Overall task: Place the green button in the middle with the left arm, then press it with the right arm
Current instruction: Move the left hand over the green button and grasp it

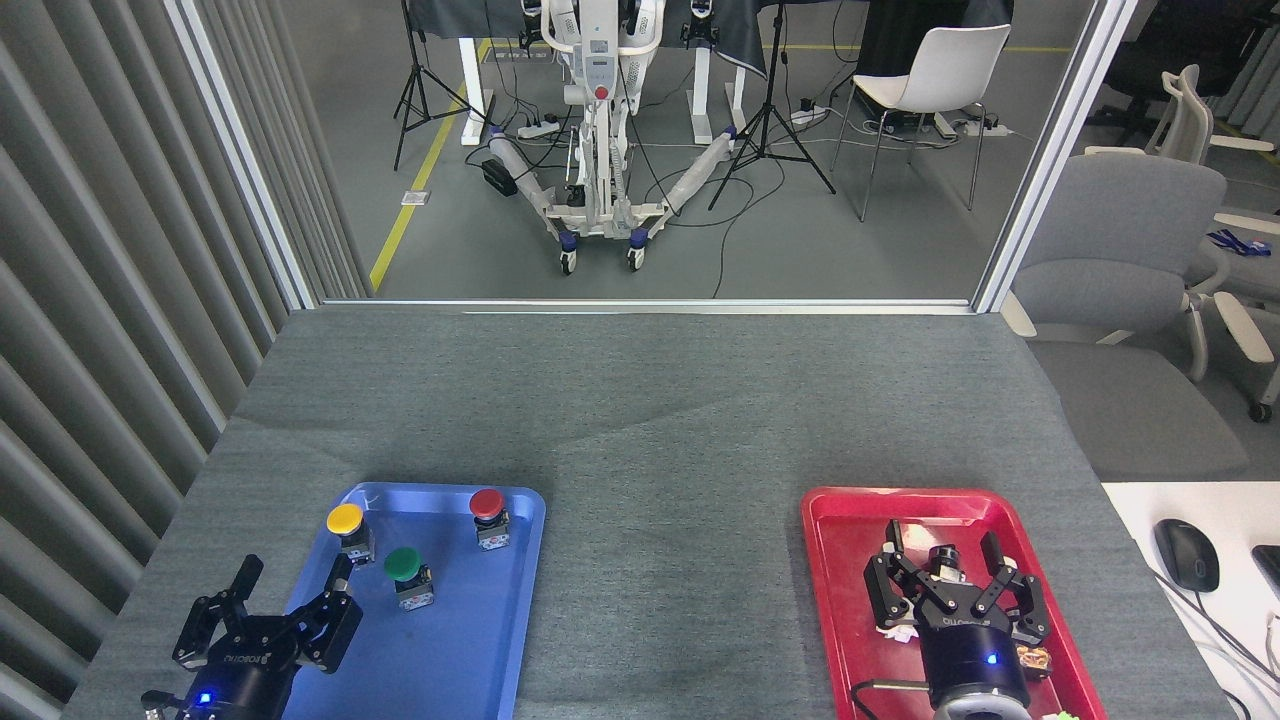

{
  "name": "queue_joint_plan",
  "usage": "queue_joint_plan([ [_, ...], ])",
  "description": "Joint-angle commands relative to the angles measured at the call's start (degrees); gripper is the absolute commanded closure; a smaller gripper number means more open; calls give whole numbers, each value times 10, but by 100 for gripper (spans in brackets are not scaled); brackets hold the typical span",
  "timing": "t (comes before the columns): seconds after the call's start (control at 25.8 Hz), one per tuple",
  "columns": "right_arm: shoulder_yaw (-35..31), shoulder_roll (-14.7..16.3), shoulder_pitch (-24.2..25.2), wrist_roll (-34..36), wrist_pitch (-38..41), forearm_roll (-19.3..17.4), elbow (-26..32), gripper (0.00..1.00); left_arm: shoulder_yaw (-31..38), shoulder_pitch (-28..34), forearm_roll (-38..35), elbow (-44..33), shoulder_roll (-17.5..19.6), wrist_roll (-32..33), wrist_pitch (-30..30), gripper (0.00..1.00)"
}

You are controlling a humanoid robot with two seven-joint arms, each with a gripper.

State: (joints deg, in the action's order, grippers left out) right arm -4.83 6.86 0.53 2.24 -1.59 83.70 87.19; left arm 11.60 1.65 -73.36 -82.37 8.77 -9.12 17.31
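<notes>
The green button (405, 573) stands upright in the blue tray (470, 640), between a yellow-capped button (348, 528) and a red-capped button (489, 514). My left gripper (292, 573) hovers open at the tray's near left corner, its right finger just left of the green button and apart from it. My right gripper (942, 545) is open over the red tray (835, 580), holding nothing. The middle (670, 560), plain grey cloth between the two trays, is bare.
Small scraps lie in the red tray under my right gripper. A computer mouse (1186, 553) sits on a white desk at the right. Beyond the table's far edge are a glass partition, chairs and tripods.
</notes>
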Motion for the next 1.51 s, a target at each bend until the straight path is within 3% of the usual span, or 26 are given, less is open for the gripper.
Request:
queue_joint_plan([
  [0.0, 0, 0, 0, 0, 0, 1, 0, 0, 0, -1, 0, 0, -1, -1, -1, 0],
  [0.35, 0, -2, -1, 0, 0, 0, 0, 0, 0, -2, 1, 4, -8, -3, -9, 0],
  [0.85, 2, -4, 0, 0, -1, 1, 0, 0, -93, 16, -37, 15, -79, -28, -162, 1],
  [1.01, 1, -4, 0, 1, -1, 1, 0, 0, -132, 13, -44, 53, -87, -57, -209, 1],
  [1.47, 1, -6, 0, 1, -1, 1, 0, 0, -144, -55, -45, 168, -104, -76, -233, 1],
])
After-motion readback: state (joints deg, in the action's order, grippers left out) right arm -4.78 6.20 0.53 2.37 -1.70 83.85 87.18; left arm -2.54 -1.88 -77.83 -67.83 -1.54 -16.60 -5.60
